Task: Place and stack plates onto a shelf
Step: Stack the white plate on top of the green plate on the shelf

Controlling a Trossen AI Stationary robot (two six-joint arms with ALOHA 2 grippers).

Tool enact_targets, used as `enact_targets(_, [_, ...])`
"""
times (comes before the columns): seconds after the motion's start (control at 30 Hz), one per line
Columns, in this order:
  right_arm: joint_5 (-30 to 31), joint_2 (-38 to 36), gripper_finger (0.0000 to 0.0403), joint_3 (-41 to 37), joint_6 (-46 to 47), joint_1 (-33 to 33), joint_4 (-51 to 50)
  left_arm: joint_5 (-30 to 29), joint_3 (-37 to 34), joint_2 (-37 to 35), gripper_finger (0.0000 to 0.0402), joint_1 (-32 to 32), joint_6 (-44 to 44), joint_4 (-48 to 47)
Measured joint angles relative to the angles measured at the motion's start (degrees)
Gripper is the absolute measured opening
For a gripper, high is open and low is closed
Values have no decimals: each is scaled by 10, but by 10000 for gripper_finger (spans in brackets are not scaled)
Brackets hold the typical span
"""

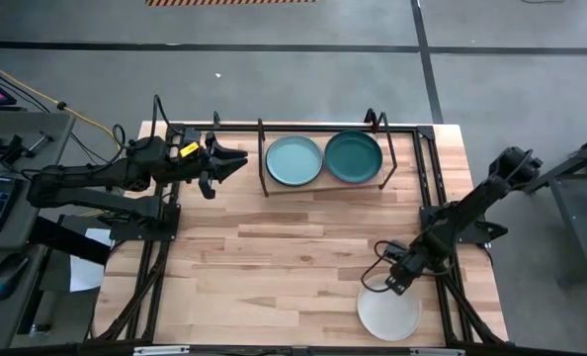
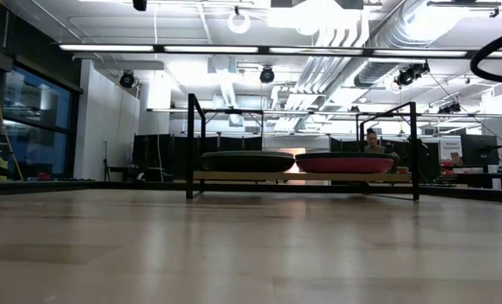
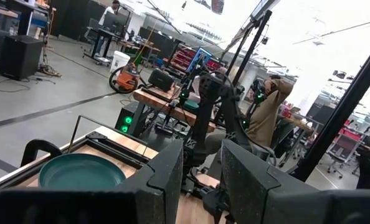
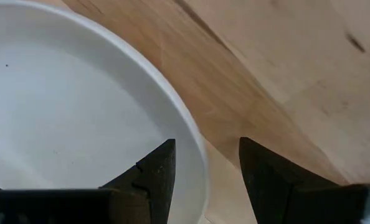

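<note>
The shelf (image 1: 323, 183) stands at the table's far edge. On it lie a light teal plate (image 1: 293, 160) on the left and a dark teal plate (image 1: 354, 157) on the right. In the low view a dark plate (image 2: 248, 160) and a magenta plate (image 2: 346, 163) show beneath them. The white plate (image 1: 389, 312) lies flat on the table near its near right edge. My right gripper (image 1: 394, 284) is open at that plate's far rim (image 4: 191, 130), with one finger over the inside and one outside. My left gripper (image 1: 236, 158) is open and hovers just left of the shelf. The pale pink plate is hidden.
A larger black frame (image 1: 424, 188) edges the table on both sides. Bare wooden table (image 1: 284, 257) lies between the shelf and the near edge. A person (image 3: 266, 115) stands beyond the table's right side, seen in the left wrist view.
</note>
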Motion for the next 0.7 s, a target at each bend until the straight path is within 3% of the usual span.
enact_targets(0.7, [6,25,154,1,57,0,8,0,0,0,99,1,25,0])
